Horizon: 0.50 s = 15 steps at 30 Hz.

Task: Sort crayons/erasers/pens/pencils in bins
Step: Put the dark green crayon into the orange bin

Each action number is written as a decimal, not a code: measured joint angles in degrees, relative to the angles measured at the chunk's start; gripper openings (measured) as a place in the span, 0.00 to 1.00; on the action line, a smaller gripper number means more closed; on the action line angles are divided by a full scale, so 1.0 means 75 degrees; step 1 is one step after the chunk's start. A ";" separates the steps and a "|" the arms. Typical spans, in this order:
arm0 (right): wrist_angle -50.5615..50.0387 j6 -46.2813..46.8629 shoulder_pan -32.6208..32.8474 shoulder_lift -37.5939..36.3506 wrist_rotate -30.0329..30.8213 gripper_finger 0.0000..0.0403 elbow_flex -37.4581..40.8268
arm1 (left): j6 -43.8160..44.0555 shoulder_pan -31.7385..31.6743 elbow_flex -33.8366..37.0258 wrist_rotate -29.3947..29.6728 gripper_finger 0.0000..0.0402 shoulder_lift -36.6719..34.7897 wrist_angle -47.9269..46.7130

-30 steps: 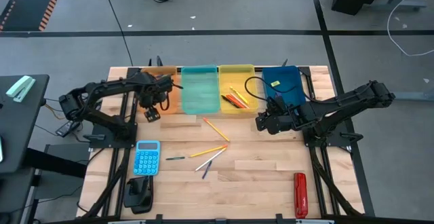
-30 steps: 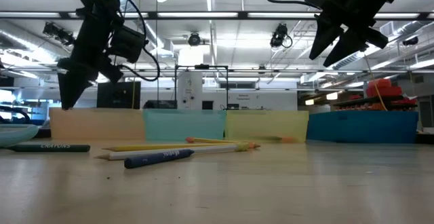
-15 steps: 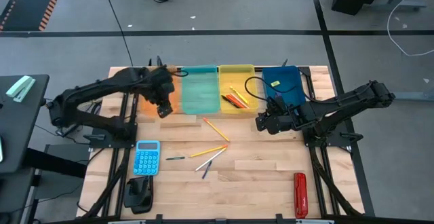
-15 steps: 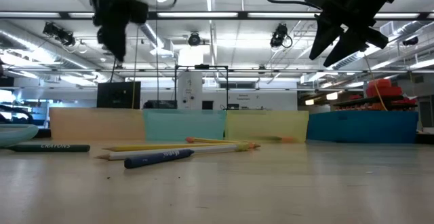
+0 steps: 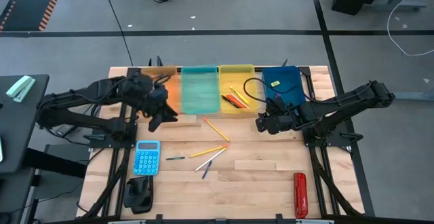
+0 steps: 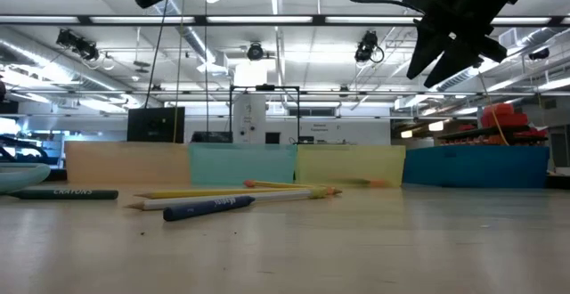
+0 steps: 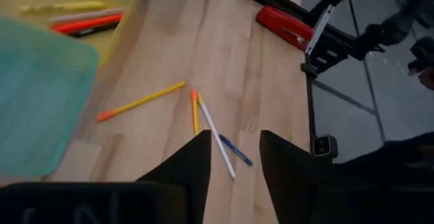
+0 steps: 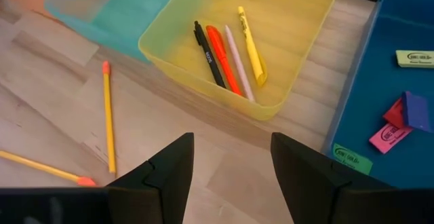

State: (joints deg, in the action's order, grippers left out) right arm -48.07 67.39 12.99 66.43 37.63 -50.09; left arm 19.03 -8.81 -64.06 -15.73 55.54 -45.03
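High view: I take the yellow bin [image 5: 236, 87] as my landmark. It holds a few sticks. The dark blue bin [image 5: 281, 83] just right of it holds at least one pale eraser. The teal bin [image 5: 199, 89] on its other side looks bare; the orange bin [image 5: 160, 81] is mostly hidden by my left arm. On the table mostly in front of the teal bin, three pencils [image 5: 215, 129], a blue stick and a dark pen [image 5: 175, 158] lie unsorted. My left gripper [image 5: 157, 117] hangs in front of the orange bin; my right gripper [image 5: 261, 123] waits in front of the dark blue bin.

Low view: the loose pencils and the blue stick [image 6: 207, 207] lie in front of the bins; both arms are held high above the table.

Left wrist view: my left fingers [image 7: 192, 168] stand apart and hold nothing. The pencils and the blue stick lie below them.

Right wrist view: my right fingers [image 8: 171, 161] stand wide apart, empty. The yellow bin holds a black pen, an orange, a pink and a yellow stick. The dark blue bin holds erasers [image 8: 400, 120].

Judgement: sorting is partly done; about five loose sticks are left.
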 joint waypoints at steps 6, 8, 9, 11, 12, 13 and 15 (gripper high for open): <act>0.0000 -0.0227 0.0000 0.0003 0.0000 0.51 0.0000 | -0.0015 0.0918 0.0004 0.1304 0.28 0.0005 0.0901; 0.0000 -0.0326 0.0000 0.0003 0.0000 0.51 0.0000 | 0.0022 0.1159 0.0001 0.1570 0.28 0.0095 0.1022; 0.0000 -0.0398 0.0000 0.0002 0.0000 0.51 0.0000 | 0.0089 0.1287 0.0002 0.1735 0.29 0.0125 0.0965; -0.0003 -0.0584 -0.0002 0.0002 0.0002 0.51 0.0000 | 0.0179 0.1571 0.0010 0.1931 0.30 0.0236 0.0843; -0.0001 -0.0712 -0.0003 0.0002 0.0000 0.51 0.0000 | 0.0178 0.1739 0.0007 0.2025 0.30 0.0299 0.0849; -0.0003 -0.0837 -0.0003 0.0001 0.0000 0.51 0.0000 | 0.0181 0.1925 0.0007 0.2159 0.31 0.0367 0.0771; -0.0006 -0.1075 -0.0003 0.0000 0.0001 0.51 0.0000 | 0.0185 0.2300 0.0006 0.2471 0.32 0.0557 0.0557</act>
State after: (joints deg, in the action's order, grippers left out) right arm -48.12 59.33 12.97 66.44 37.64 -50.09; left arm 20.41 8.44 -64.01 2.80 59.71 -40.85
